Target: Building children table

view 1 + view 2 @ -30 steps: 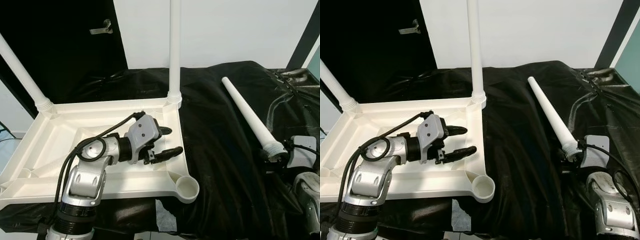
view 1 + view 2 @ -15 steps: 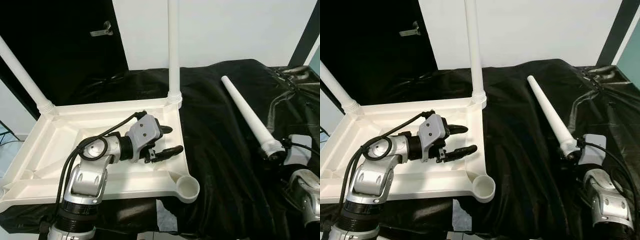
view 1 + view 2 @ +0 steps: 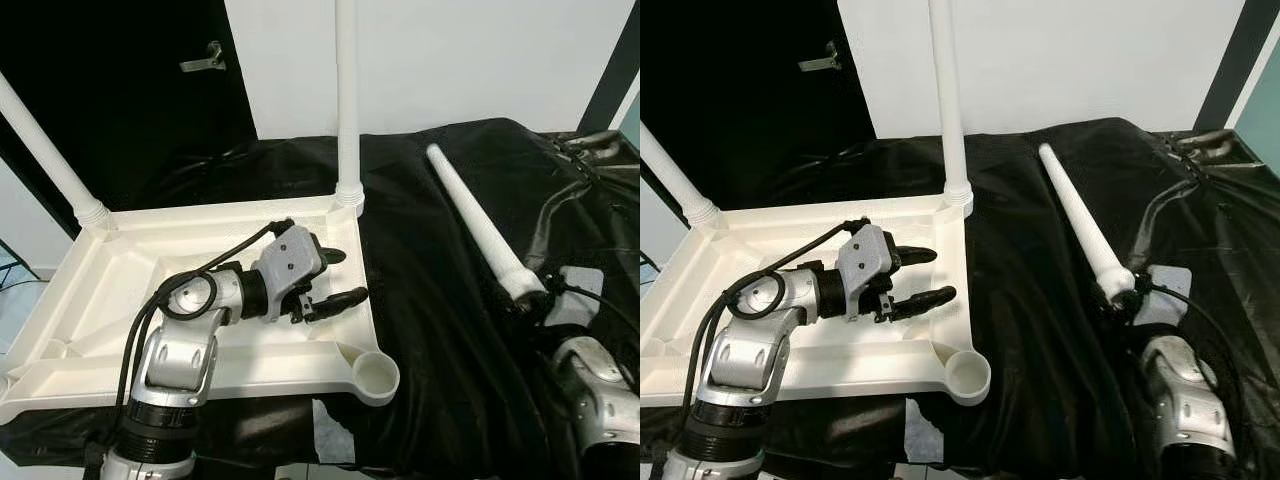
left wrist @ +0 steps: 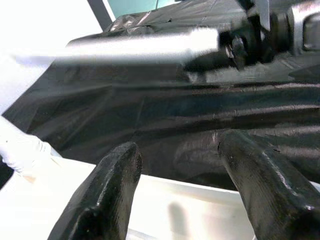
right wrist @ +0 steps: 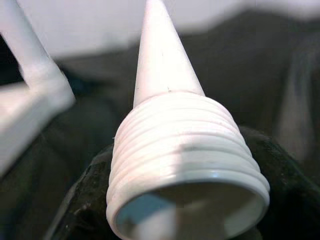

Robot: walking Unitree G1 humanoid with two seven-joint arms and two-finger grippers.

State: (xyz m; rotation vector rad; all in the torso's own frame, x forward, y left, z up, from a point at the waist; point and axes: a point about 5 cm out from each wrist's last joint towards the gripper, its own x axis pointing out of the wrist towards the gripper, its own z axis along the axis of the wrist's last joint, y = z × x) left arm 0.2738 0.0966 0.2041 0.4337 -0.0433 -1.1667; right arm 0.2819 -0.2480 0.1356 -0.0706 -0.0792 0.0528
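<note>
A black cloth [image 3: 430, 330] covered the work surface, and on its left part lay the upturned white tabletop [image 3: 110, 300], underside up, which serves here as the landmark. Two white legs were already seated in the tabletop's far corners: one upright leg [image 3: 347, 100] at the far right corner, and one slanted leg [image 3: 45, 150] at the far left corner (its top ran out of the frame). At the tabletop's near right corner sat an open round socket [image 3: 377, 375] with nothing in it.

The left gripper [image 3: 335, 276] hovered above the tabletop's shallow recess, close to its right rim and between the upright leg and the socket. Its two black fingers [image 4: 107, 195] were spread apart with nothing between them, pointing toward the right rim.

To the right of the tabletop, well apart from it, a loose tapered leg [image 3: 1080, 215] lay slanted above the cloth, its narrow tip pointing away toward the back wall [image 3: 450, 60]. The right gripper [image 3: 1120, 297] had hold of this leg at its wide threaded end [image 5: 185, 165], the dark fingers closed around the ribbed collar (the wrist view looked straight at the hollow mouth of the leg).
</note>
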